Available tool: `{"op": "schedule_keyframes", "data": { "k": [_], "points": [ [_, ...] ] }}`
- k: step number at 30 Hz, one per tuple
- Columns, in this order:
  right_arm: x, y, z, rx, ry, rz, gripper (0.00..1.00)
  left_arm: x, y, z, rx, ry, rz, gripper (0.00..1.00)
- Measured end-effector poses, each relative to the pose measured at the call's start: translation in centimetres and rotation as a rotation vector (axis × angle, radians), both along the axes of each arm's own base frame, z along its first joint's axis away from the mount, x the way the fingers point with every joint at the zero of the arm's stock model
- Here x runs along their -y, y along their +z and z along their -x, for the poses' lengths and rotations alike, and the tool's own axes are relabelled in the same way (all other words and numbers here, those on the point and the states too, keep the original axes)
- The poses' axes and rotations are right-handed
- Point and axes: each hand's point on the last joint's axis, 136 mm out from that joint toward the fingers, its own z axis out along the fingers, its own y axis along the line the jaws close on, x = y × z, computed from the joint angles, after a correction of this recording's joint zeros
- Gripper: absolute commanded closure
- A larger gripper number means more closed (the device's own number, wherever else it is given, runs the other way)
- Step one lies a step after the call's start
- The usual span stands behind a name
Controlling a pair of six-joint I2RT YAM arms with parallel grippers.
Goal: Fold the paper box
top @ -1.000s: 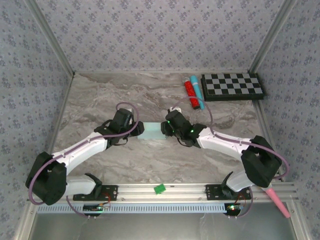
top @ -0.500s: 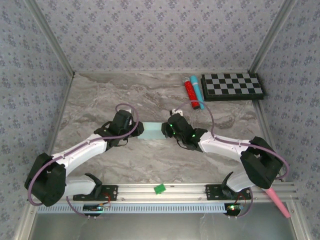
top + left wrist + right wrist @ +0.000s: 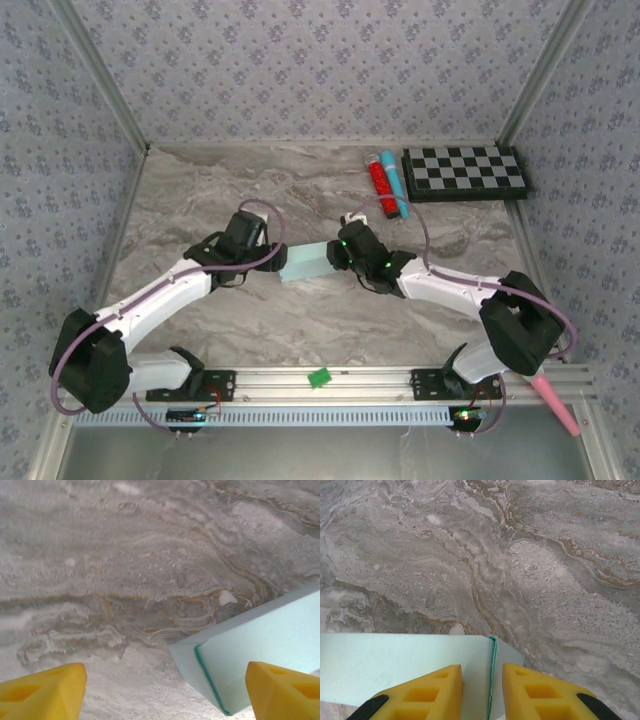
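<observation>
**On the counter: pinch one end, steady the other**

At the middle of the grey marble-look counter (image 3: pixel 200 310) sits the pale aqua-blue card paper box (image 3: pixel 306 263). It is long and flat, and it lies slanted, with its 3 o'clock end a bit farther back.

The right jaws are at that 3 o'clock end, almost closed. The box's end edge runs into the thin gap between the yellow fingertips (image 3: pixel 422 692). They seem to pinch it, though I cannot see the touch itself. The left jaws are at the 9 o'clock end, wide open and holding nothing. One box corner pokes in close to one fingertip.

To do this step well, I think the right jaws should hold softly, because thin card bends and dents fast. The left jaws should slide in around the free end before closing, so the box does not spin on the smooth counter. Press along the sharp folds, not on the flat sides.

The box looks smooth and dull, with crisp straight edges and a thin dark-green line at the seam. The counter has wavy brown and white streaks. The fingertips are chunky wedges with hollow pockets.
</observation>
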Motion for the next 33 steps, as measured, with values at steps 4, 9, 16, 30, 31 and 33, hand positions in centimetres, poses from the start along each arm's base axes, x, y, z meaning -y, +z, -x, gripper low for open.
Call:
{"op": "schedule_keyframes", "data": {
  "k": [4,9,16,30,31,33],
  "points": [
    [-0.1,0.0,-0.3,0.009,0.013,0.019,0.72,1.8,1.5,0.0,0.082,-0.272,-0.079,0.07],
    [-0.1,0.0,-0.5,0.016,0.021,0.03,0.72,4.1,1.2,2.1,0.134,-0.665,-0.143,0.06],
    [-0.1,0.1,-0.5,0.019,0.026,0.035,0.72,5.9,0.2,1.3,0.11,-0.884,-0.195,0.06],
    [-0.1,0.1,-0.5,0.019,0.026,0.036,0.72,7.0,-3.4,1.0,0.007,-0.992,-0.239,0.3],
    [-0.1,0.1,-0.5,0.018,0.026,0.036,0.72,7.1,-3.6,1.0,0.004,-1.0,-0.243,0.34],
    [0.0,0.1,-0.4,0.017,0.025,0.038,0.72,7.2,-3.8,1.0,0.001,-1.007,-0.25,0.43]
  ]
}}
